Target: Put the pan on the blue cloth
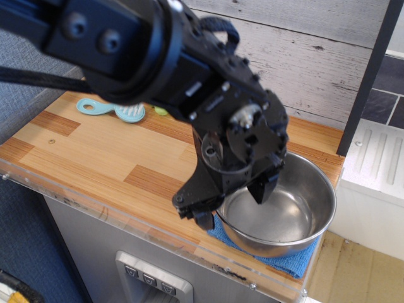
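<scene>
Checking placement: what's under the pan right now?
The blue cloth lies under the pan, showing only as a strip along the pan's front and a corner at its left. The rest of the cloth is covered. The gripper straddles the pan's near-left rim.

A shiny, smooth stainless-steel pan [284, 211] rests on a fuzzy bright blue terry cloth [287, 259], on a smooth striped wooden countertop [95, 158] edged in clear plastic, beneath a matt black metal-and-plastic gripper [230, 205] and before a weathered whitewashed plank wall [303, 57].
</scene>
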Controlling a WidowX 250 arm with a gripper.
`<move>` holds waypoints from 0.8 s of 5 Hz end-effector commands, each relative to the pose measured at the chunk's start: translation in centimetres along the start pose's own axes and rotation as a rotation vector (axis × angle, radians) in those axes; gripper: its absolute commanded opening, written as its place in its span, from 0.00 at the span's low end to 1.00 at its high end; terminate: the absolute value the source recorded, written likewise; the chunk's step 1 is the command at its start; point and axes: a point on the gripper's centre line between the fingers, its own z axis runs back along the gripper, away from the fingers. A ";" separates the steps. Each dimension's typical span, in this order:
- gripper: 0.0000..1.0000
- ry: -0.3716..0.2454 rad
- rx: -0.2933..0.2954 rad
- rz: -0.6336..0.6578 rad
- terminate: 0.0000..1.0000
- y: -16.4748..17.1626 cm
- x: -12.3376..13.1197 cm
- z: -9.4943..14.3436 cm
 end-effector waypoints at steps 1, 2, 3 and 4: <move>1.00 -0.043 0.081 -0.002 0.00 -1.5 2.6 5.6; 1.00 -0.041 0.042 0.028 0.00 -2.1 3.6 8.0; 1.00 -0.056 0.022 0.034 0.00 -2.6 4.3 9.9; 1.00 -0.056 0.022 0.034 0.00 -2.6 4.3 9.9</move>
